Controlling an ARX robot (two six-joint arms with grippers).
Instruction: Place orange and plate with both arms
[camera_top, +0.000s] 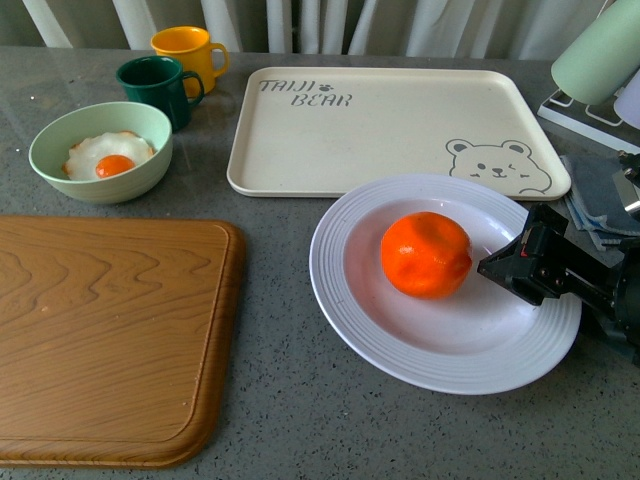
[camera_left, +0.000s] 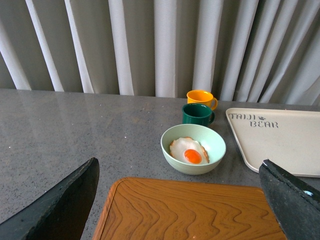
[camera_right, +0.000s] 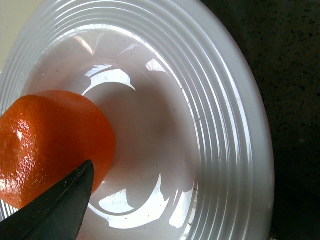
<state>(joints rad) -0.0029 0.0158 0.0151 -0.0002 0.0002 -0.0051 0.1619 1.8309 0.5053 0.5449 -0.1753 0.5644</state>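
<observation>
My left tool (camera_left: 179, 167) hovers above the wood-grain board (camera_top: 110, 330), fingers spread wide. Rightward, the glossy, lumpy orange (camera_top: 426, 254) sits in the ribbed white plate (camera_top: 328, 268) on the speckled tabletop (camera_top: 270, 420). My right tool (camera_top: 492, 266) reaches in low over the rim, just beside the fruit; whether it's apart, I cannot tell.

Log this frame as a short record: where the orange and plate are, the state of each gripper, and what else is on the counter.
plate: large, round, glossy white, ribbed rim; on the grey counter
orange: glossy bright round fruit, lying in the plate's well
right gripper: black, close beside the orange over the plate; open or shut unclear
left gripper: open, empty; seen only in left wrist view
others: brown wooden cutting board, cream rectangular bear tray, pale green bowl holding a fried egg, dark green mug, yellow mug
</observation>
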